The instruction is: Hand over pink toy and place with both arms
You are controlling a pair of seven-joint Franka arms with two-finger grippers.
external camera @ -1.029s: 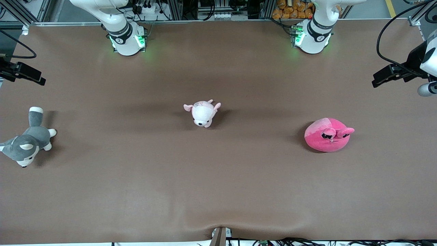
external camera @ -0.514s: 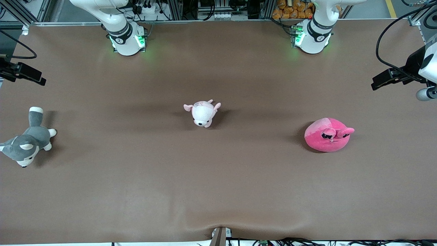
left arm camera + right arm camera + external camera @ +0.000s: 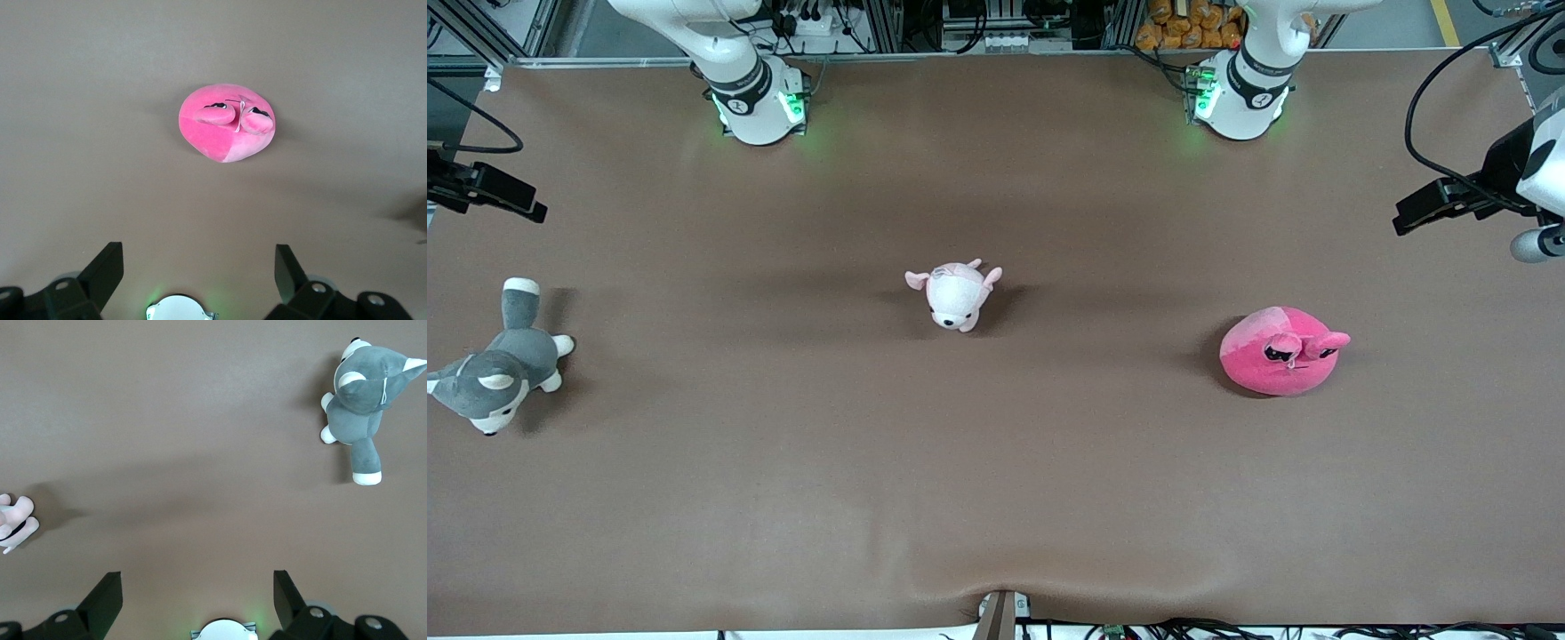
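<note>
The pink toy [image 3: 1281,350] lies on the brown table [image 3: 996,498] at the right of the front frame's middle band, untouched; the white-and-pink plush [image 3: 955,294] sits near centre; the grey husky plush [image 3: 494,369] lies at the left edge; the left gripper [image 3: 199,273] hangs high over the table with fingers spread wide and empty, the pink toy centred in its wrist view; the right gripper [image 3: 197,592] likewise hangs splayed and empty, with the husky at the upper right of its view.
</note>
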